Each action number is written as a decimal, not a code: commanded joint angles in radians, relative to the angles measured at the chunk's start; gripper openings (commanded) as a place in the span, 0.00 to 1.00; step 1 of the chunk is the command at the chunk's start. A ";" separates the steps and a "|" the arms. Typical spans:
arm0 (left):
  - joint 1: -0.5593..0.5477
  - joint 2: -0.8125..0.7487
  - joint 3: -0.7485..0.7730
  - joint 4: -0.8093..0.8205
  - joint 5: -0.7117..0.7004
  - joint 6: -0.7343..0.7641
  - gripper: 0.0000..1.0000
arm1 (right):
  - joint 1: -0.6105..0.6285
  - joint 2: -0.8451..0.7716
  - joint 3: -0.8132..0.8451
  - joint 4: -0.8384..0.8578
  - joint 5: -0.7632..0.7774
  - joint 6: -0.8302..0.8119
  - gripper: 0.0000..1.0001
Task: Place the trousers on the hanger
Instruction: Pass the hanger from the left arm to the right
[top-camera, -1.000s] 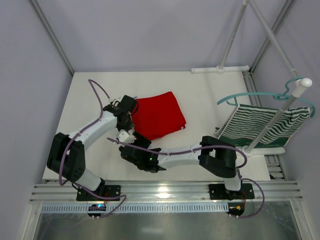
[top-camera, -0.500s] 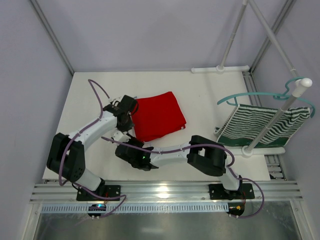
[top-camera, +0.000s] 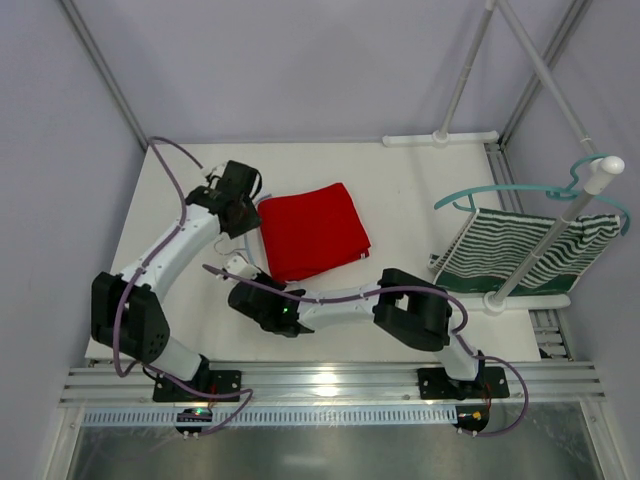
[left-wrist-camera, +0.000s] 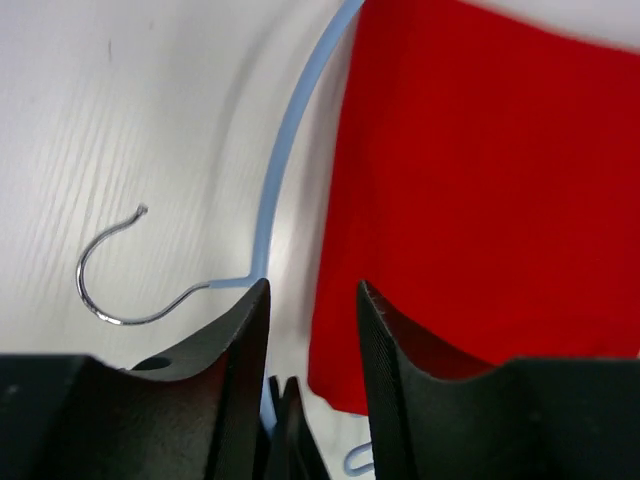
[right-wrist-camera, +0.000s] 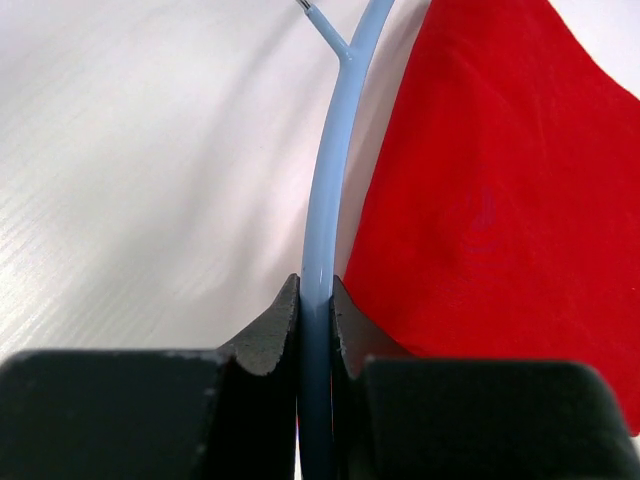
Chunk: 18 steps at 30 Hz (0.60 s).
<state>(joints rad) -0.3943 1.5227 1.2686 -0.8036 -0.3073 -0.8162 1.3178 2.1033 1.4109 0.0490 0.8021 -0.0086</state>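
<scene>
Near the desk's (top-camera: 420, 180) front edge, the right tool (right-wrist-camera: 315, 290) is clamped on the pale blue arm of the hanger (right-wrist-camera: 335, 150) — it is held up off the desk, just beside the left edge of the folded red trousers (top-camera: 312, 230). Farther back, the left tool (left-wrist-camera: 312, 290) hangs over the hanger by its metal hook (left-wrist-camera: 110, 300) — fingers apart.
</scene>
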 joint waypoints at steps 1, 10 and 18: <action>0.026 -0.004 0.127 -0.040 0.054 0.048 0.41 | -0.015 -0.039 0.016 0.040 -0.006 0.054 0.04; 0.286 -0.102 0.166 -0.076 0.105 0.048 0.46 | -0.057 -0.146 -0.078 0.072 -0.072 0.134 0.04; 0.624 -0.302 -0.211 0.125 0.275 -0.050 0.27 | -0.095 -0.200 -0.092 0.078 -0.118 0.180 0.04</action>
<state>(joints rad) 0.2035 1.2484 1.1633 -0.7776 -0.1478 -0.8192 1.2396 1.9778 1.3167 0.0635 0.6624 0.1287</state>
